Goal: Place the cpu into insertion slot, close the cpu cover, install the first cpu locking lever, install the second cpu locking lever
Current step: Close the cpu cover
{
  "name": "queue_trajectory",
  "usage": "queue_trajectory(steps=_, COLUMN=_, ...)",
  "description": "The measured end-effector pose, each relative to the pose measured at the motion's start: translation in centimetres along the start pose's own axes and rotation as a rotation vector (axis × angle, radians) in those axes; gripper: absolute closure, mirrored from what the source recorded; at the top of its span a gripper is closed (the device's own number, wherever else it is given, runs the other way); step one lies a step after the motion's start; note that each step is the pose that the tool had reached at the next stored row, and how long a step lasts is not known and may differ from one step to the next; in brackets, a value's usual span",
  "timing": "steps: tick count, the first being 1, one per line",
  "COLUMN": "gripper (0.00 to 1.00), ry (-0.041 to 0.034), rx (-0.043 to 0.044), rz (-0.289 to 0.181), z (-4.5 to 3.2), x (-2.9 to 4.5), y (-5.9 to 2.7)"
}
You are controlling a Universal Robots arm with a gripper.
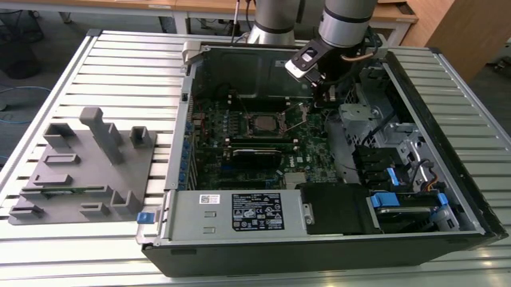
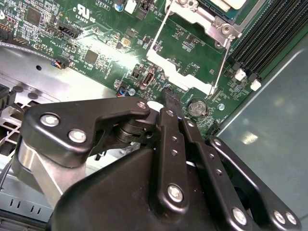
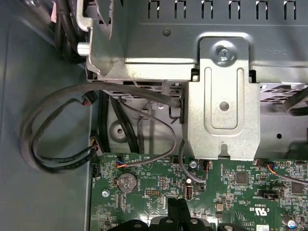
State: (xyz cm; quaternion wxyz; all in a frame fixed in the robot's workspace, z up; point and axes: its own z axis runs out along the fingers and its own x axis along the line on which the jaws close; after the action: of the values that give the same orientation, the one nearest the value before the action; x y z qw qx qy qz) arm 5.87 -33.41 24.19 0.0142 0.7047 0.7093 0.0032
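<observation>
i'm reading the gripper (image 2: 169, 98) as closed, fingers pressed together with nothing between them. its tip is low over the board (image 2: 96, 29), just beside the coin cell (image 2: 196, 108). in the exterior view the cpu (image 1: 264, 124) sits in the slot (image 1: 246, 122), near the gripper but apart from it. the cover (image 2: 192, 13) looks open, tilted up from the socket on the gripper's side. a thin wire lever (image 2: 220, 62) runs from the socket corner toward the gripper tip and, to my eye, isn't latched yet.

my worry is the tip. a small misjudgement in height would drag it across the coin cell or nearby connectors. the wire is also slick and springy, so it could skid off the closed fingers and snap back against the cover.
</observation>
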Motion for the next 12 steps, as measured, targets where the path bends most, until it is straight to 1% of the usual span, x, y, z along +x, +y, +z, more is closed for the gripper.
queue_trajectory(steps=5, gripper=0.9, ry=0.0001, rx=0.0004, rz=0.0, z=0.01, x=0.0, y=0.0)
queue_trajectory(steps=10, gripper=0.9, ry=0.0001, rx=0.0004, rz=0.0, z=0.31, x=0.01, y=-0.02)
queue_trajectory(steps=12, gripper=0.9, ry=-0.0001, rx=0.0005, rz=0.0, z=0.36, x=0.01, y=-0.16)
